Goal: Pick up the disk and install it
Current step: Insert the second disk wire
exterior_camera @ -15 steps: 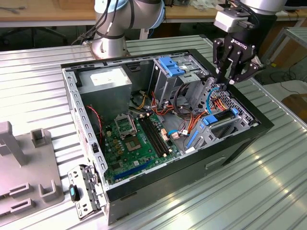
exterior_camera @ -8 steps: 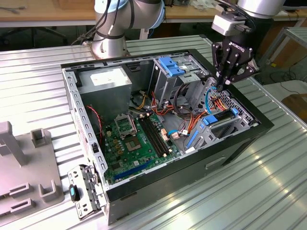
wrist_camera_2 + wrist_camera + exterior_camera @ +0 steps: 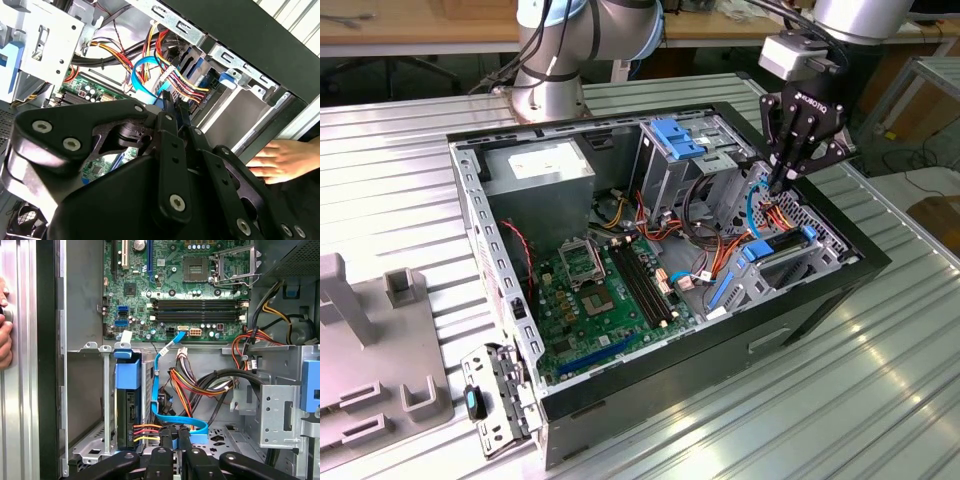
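Gripper [image 3: 778, 187] inside the open computer case [image 3: 740, 350], jaws nearly closed on the blue cable, just beside the disk [image 3: 127, 405] seated upright in its bay (a hand [image 3: 280, 161] rests on the case edge).

disk [image 3: 127, 405] seated in drive cage [image 3: 90, 445], pincer [image 3: 778, 185] above cables [image 3: 200, 385], inside case [image 3: 840, 265]

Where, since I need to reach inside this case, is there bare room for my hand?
Free: the empty metal bay, between the black case wall and the disk. Crowded: the cables bunched beside the gripper.
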`<state>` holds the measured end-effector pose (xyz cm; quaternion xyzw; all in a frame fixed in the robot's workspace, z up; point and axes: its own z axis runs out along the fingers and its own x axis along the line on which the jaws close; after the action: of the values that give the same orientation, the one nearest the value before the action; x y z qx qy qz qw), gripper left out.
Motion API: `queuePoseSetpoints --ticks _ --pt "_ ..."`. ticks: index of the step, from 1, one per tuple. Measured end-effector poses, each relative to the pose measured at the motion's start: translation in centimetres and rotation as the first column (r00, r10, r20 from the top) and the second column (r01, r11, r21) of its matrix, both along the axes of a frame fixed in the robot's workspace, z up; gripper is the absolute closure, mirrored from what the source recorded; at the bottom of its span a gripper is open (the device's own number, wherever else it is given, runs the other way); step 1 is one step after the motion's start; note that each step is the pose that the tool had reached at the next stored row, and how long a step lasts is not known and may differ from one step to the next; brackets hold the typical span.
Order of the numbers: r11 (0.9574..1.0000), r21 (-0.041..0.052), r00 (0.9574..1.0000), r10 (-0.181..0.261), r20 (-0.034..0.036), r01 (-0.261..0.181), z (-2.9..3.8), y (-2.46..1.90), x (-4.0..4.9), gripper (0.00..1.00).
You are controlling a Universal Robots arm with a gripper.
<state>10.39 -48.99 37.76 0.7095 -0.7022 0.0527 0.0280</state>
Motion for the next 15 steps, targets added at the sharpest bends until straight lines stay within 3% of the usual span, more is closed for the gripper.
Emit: queuePoseSetpoints --ticks 11,13,15 --pt "1.0 0.0 1.0 0.0 0.0 0.0 0.0 -0.09 0.01 0.84" --pt "1.0 0.0002 1.0 0.0 0.0 0.0 0.0 -0.35 0.01 0.84" --pt "1.0 0.0052 1.0 0.001 0.0 -0.001 -0.01 -0.95 0.01 0.84"
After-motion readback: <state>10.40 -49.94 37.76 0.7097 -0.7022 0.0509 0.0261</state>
